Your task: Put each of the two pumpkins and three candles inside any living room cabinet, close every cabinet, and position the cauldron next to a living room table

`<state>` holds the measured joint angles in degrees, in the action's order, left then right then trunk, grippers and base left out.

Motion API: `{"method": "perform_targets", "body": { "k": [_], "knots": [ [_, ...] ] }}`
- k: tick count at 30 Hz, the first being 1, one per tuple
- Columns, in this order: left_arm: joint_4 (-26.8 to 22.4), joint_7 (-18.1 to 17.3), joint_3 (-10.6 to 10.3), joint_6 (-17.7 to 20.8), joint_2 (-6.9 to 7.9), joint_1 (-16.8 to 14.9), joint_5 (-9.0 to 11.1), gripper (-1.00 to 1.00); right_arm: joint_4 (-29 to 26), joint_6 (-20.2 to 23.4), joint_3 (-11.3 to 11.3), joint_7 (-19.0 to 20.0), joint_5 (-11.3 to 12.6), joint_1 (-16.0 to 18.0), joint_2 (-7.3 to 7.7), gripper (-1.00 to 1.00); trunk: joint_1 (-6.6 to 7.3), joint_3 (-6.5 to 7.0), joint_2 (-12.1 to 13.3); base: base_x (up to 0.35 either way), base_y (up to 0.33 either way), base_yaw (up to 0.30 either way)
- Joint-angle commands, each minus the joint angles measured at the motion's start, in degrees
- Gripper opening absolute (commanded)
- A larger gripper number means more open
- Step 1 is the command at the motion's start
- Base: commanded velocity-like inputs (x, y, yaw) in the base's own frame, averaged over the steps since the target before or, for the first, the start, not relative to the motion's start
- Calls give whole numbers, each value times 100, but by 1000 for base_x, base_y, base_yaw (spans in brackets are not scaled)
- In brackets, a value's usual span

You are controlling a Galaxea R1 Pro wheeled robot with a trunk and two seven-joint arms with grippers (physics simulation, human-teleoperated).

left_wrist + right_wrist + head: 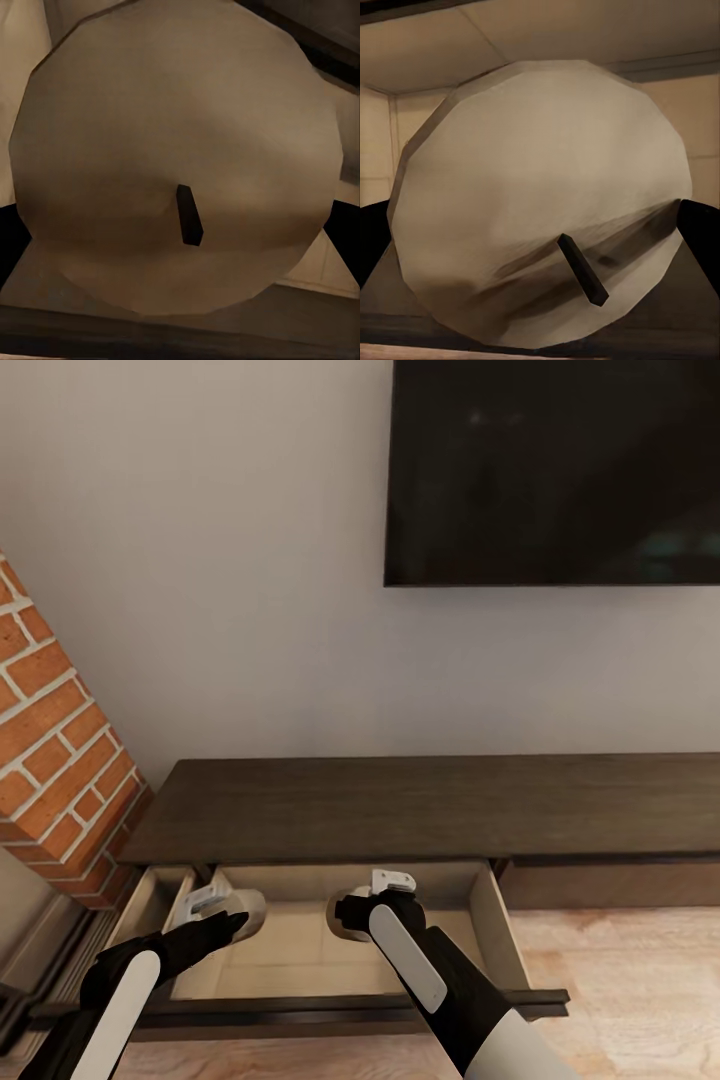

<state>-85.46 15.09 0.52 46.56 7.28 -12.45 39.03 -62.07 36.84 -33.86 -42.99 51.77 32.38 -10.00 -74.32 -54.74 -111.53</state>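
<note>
So both grippers are down inside the open drawer, each one clamped on a candle. The left gripper [232,922] has its candle [250,909] pinched between the fingers near the drawer's back left corner; in the left wrist view the cream round end of that candle [176,161] with its dark wick [189,216] sits right between the two dark fingers [11,236]. The right gripper [352,912] holds the other candle [337,916] around the middle of the drawer, toward the back edge, and the right wrist view shows that candle [544,202] wedged between its fingers [701,225] too, wick [583,268] pointing out.

The drawer [497,930] is pulled out from the left end of the dark wood cabinet [420,805]. Above it a black TV [555,470] hangs on the wall, and a brick column [55,760] stands off the cabinet's left end.
</note>
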Motion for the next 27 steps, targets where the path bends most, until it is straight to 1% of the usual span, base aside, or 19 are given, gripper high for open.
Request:
{"method": "perform_targets", "body": {
  "k": [1,9,14,24,25,27],
  "knots": [
    [-6,48,-1,19,1,-3,61,-100,-6,9,-7,-51,43,5,0,-100,0,-5,-2,68,2,0],
    [-6,47,-6,20,3,-3,61,-100,-1,16,-7,-51,43,7,0,-100,0,-5,-2,110,0,0],
    [-6,47,-4,20,6,-3,61,-100,2,16,-7,-58,43,12,0,-100,0,-5,-2,26,0,0],
    [-6,79,-14,79,-2,-3,61,-100,39,53,-11,-89,43,21,0,-100,-220,-184,-403,2,0,0],
    [-4,83,-47,86,-4,-3,61,-100,43,62,-13,-92,40,24,0,-100,-242,-202,-443,0,0,0],
    [3,105,-183,93,-6,-3,60,-100,50,71,-14,-98,37,28,0,-100,-286,-238,-524,0,0,0]
  ]
}}
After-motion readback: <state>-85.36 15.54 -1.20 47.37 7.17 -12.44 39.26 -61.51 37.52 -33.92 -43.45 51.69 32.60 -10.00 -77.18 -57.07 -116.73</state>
